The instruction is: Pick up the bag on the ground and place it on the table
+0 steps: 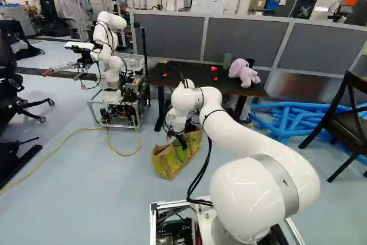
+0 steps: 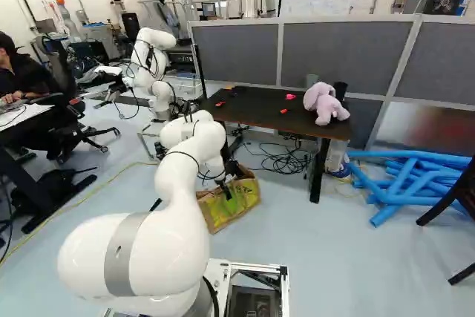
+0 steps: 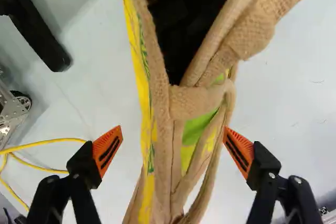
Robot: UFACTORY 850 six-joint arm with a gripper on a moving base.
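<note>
In the left base view, the bag is seen on the floor, beneath the gripper. In the right base view, a plush toy is carried by the tabletop. In the wrist view, the bag is straddled by the gripper, spread wide.

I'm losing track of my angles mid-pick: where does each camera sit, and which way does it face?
Left base view: on the base, behind and left of the arm, facing ahead, slightly down; arm right of middle.
Right base view: behind and right of the arm, facing likewise; arm left of middle.
Wrist view: on the wrist, looking along the gripper down onto the bag; its two open fingers show.
Shared: both base views show the table and plush toy; all three show the bag.
</note>
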